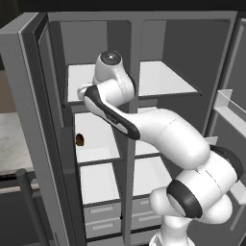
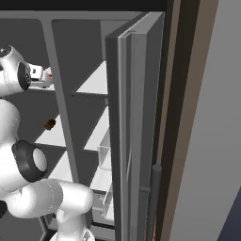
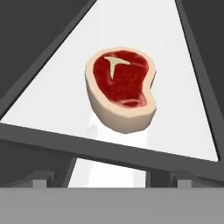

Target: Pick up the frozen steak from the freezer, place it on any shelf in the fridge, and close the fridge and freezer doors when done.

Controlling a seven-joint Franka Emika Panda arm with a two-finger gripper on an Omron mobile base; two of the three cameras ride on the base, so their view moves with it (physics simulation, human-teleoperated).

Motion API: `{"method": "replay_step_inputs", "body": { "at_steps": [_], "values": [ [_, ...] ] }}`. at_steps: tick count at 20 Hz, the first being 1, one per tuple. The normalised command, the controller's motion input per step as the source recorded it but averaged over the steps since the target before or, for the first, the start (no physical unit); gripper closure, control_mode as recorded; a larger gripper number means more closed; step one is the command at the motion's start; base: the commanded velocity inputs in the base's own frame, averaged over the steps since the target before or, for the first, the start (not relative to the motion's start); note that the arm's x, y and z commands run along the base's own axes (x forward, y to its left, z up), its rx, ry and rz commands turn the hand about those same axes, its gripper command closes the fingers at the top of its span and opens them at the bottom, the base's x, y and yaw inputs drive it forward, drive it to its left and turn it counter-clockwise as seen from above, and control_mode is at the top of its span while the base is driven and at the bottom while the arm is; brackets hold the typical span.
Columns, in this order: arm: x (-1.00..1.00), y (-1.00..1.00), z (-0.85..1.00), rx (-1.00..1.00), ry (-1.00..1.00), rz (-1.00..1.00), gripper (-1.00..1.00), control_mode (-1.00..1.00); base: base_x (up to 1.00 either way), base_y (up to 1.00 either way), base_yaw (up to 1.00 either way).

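Note:
The frozen steak, red on top with a pale tan rim, lies flat on a white upper board of the freezer, the narrower left half of the grey unit. My gripper hovers just in front of this board's grey front edge. It is open, its tips wide apart and nothing between them, with the steak a short way ahead. My hand reaches into that compartment. The fridge is the wider right half; its top shelf is bare. Both doors stand open: the freezer door and the fridge door.
A small brown oval lump sits on the freezer board below the steak's. Grey drawers fill the bottom of the unit. The fridge door's inner bins jut out at the right, close to my arm.

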Motion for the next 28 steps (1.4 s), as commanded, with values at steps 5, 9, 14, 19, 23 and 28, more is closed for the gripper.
{"method": "replay_step_inputs", "body": {
  "at_steps": [5,9,14,19,23,28],
  "values": [
    [0.44,0.01,0.00,-0.03,0.00,0.11,-1.00,-1.00,0.00,0.00,0.00],
    [0.48,0.05,-0.02,-0.04,0.00,0.08,-1.00,-1.00,0.00,0.00,0.00],
    [0.39,0.00,-0.02,-0.04,0.00,0.04,-1.00,-1.00,0.00,0.00,0.00],
    [0.39,0.01,-0.04,-0.06,0.00,0.02,-1.00,-1.00,0.00,0.00,0.00],
    [0.06,0.00,-0.07,-0.08,0.00,0.00,-1.00,-1.00,0.00,0.00,0.00],
    [-0.13,0.00,-0.23,-0.06,-0.01,0.00,-1.00,-1.00,0.00,0.00,0.00]
  ]
}}
